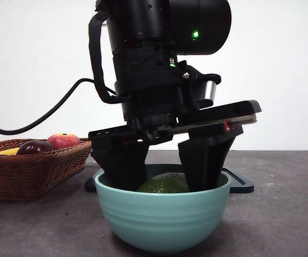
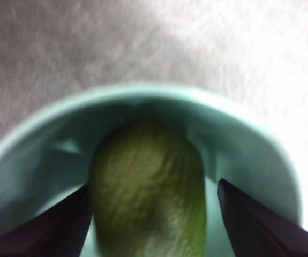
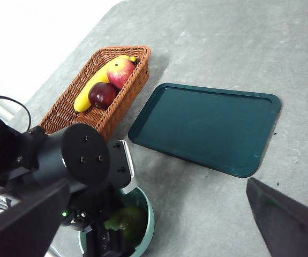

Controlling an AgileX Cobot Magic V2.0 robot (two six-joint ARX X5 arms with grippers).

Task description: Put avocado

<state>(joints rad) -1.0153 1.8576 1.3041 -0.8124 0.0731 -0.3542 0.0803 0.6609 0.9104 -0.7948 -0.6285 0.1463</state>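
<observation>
My left gripper (image 1: 165,160) reaches into the bowl (image 1: 162,217), jaws wide on either side of the avocado (image 2: 148,187) lying inside. My right gripper (image 3: 143,225) hangs high above the table (image 3: 207,48), jaws wide.

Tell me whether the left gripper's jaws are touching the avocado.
Apart. The left wrist view shows the left gripper open inside the bowl, with strips of teal showing between each jaw and the avocado.

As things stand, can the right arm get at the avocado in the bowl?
Probably not: the left claw sits down inside the bowl, jaws open either side of the avocado, blocking access from above.
</observation>
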